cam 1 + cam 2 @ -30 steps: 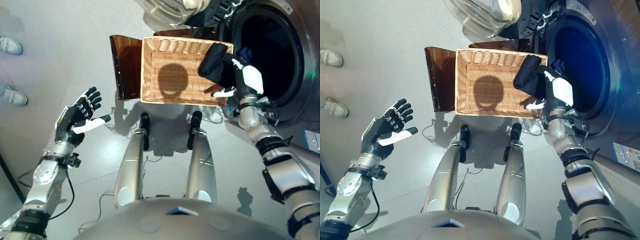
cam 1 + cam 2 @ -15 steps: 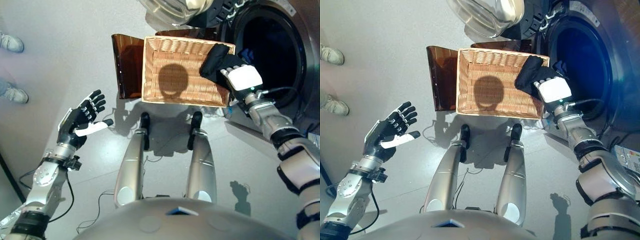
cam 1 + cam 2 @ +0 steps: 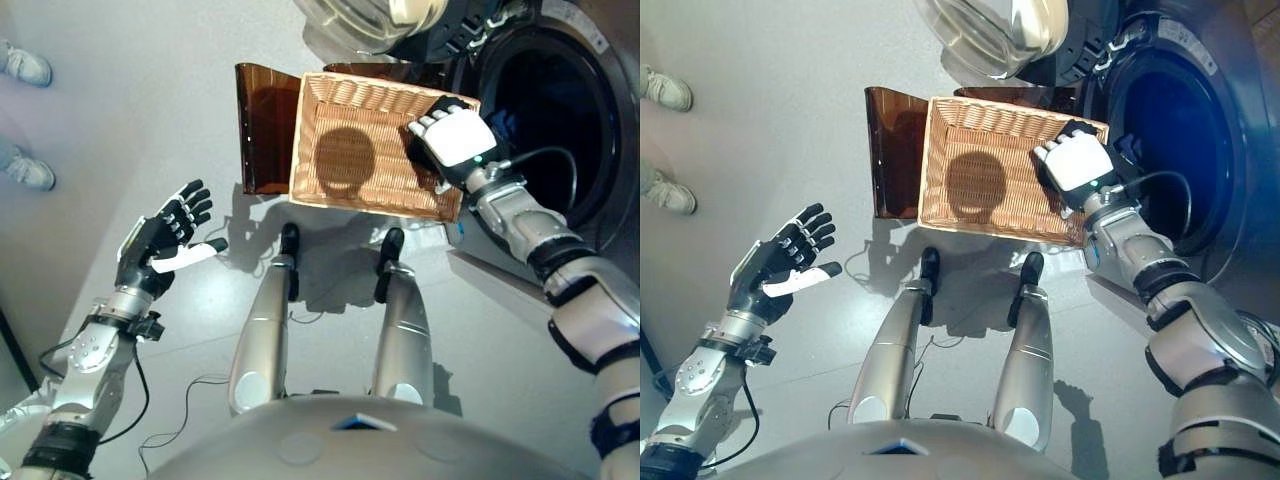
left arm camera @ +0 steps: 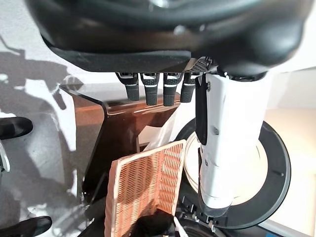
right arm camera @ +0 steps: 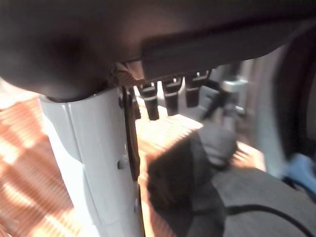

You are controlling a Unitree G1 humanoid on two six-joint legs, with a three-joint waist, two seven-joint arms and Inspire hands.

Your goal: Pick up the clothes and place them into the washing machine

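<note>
The dark garment (image 5: 197,168) is in the right-hand corner of the wicker basket (image 3: 345,185), the corner closest to the washing machine drum (image 3: 555,110). So it's not in the washer yet. The right hand (image 3: 457,140) is sitting right on top of it, palm down, and covers most of it in the head views. The right wrist view shows dark cloth bunched on the weave just past the hand. I honestly can't tell if the hand has clamped on the cloth or is just resting over it.

My read is that we're at the grab step. I'd want a proper fistful of the bunched part, not a loose edge. Then lift straight up until the cloth clears the basket rim before swinging right towards the drum opening, or a trailing bit could catch on the wicker and drag the basket along.

The left hand (image 3: 160,232) is way off at lower left, spread wide and holding nothing.

Other stuff: a brown see-through panel (image 3: 265,130) stands against the basket's left side, away from the route. The round glass door (image 3: 360,15) hangs open at top centre, just beside the path into the drum, so watch that. There's something blue (image 5: 301,173) by the drum mouth. A person's shoes (image 3: 25,65) show at far upper left.
</note>
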